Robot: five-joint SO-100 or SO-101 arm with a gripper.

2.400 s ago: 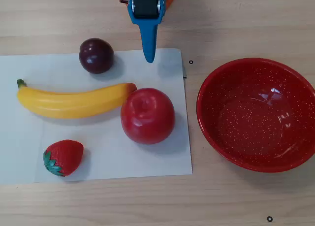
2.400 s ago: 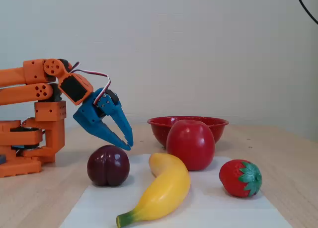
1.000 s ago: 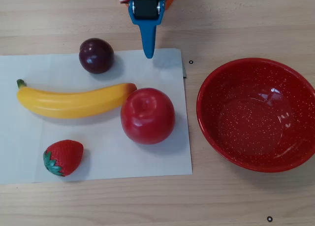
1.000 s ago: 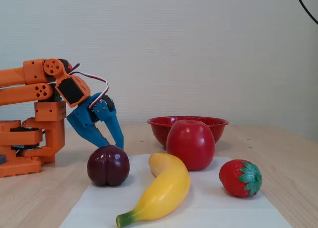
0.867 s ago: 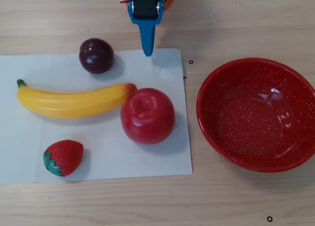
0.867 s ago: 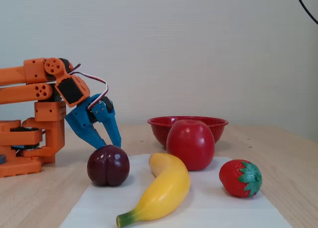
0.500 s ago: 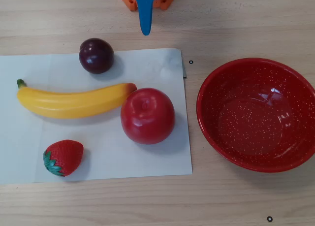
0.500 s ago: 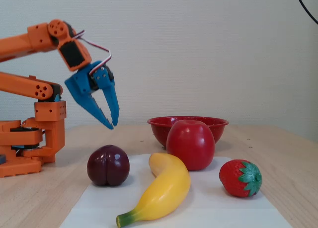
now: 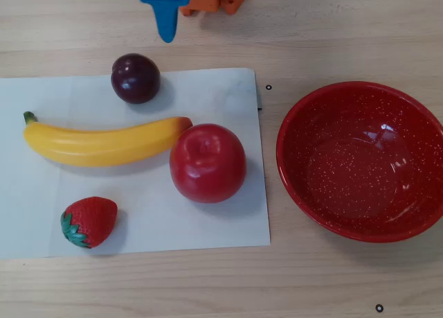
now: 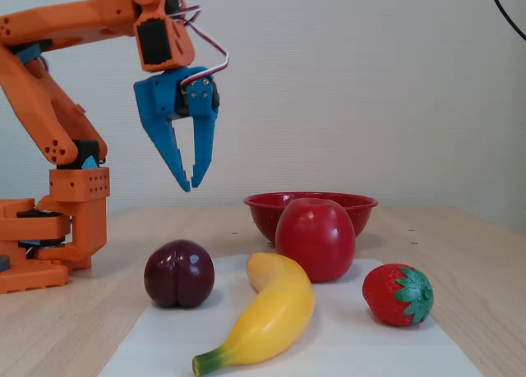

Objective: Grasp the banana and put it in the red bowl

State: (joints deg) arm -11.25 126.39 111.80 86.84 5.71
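Banana [image 9: 104,143] lies on a white paper sheet [image 9: 208,224] spread over the left part of the light wood-grain tabletop [image 9: 208,283] in the overhead view, its green stem at the left and its orange-red end at the right, touching or nearly touching the apple [image 9: 208,163]. A strawberry [image 9: 88,222] sits on the sheet below the banana's left half, apart from it. A dark plum [image 9: 136,77] rests at the sheet's upper edge, above the banana's middle. The apple stands right of centre on the sheet. The red bowl [image 9: 360,214] sits well right of the sheet on bare wood, upright, white-speckled and glossy, with nothing inside.

In the fixed view the orange arm [image 10: 49,106] rises from its base at the left, and the blue tool [image 10: 191,184] hangs in the air, pointing down, above and behind the plum [image 10: 179,273]; its two fingers sit close together, tips nearly touching, gripping nothing. Behind everything stands a plain pale wall [image 10: 370,81], with a dark cable [image 10: 508,11] crossing the upper right corner.
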